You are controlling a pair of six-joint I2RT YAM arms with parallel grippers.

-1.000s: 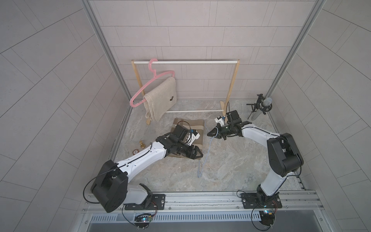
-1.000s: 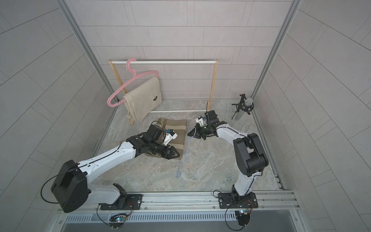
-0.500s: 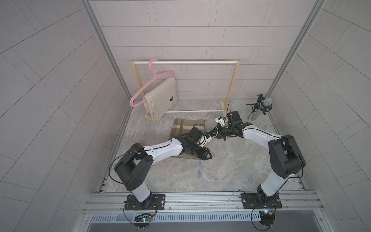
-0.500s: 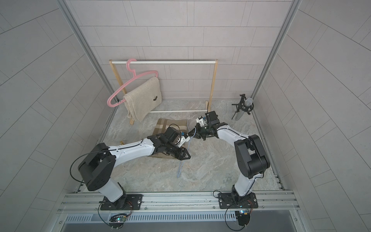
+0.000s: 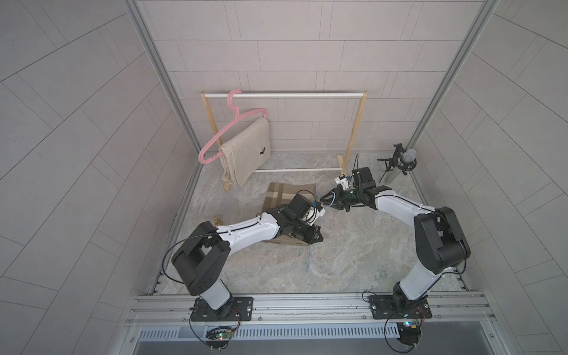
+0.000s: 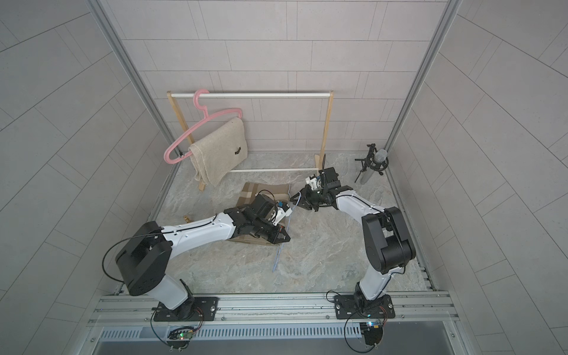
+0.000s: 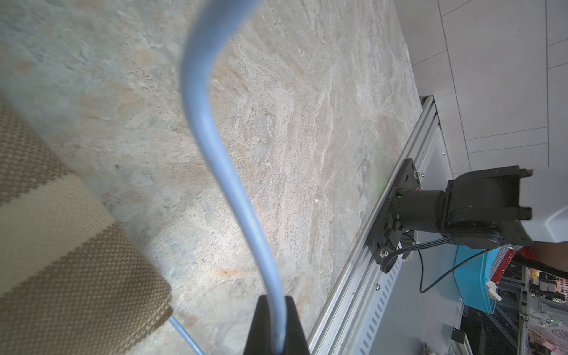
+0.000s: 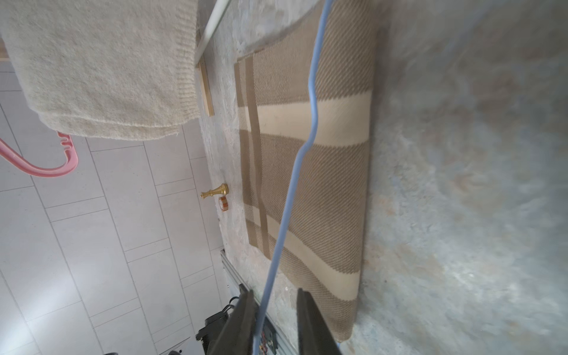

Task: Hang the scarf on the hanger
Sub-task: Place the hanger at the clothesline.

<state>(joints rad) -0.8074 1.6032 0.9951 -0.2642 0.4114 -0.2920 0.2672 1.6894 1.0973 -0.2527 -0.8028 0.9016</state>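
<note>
Blue takes the eye first. In both top views the blue hanger slants across the middle of the marble table, and both arms have met on it. The left gripper is low over the near edge of the brown striped scarf, which lies flat on the table in front of the rack. The right gripper reaches in from the other side, its tips at the hanger's upper end. On the rack hangs a pink hanger with a beige cloth draped over it.

Over to the left wrist view: the left gripper is clamped tight on the blue hanger, fingers pressed to either side of it. A corner of the scarf sits just beside the grip, and the right arm's base is at the table's edge.

Now the right wrist view: the right gripper has its jaws apart. The hanger runs between them, close against one finger and clear of the other. The scarf is spread flat under the hanger, and a gold chess piece stands beyond it.
</note>
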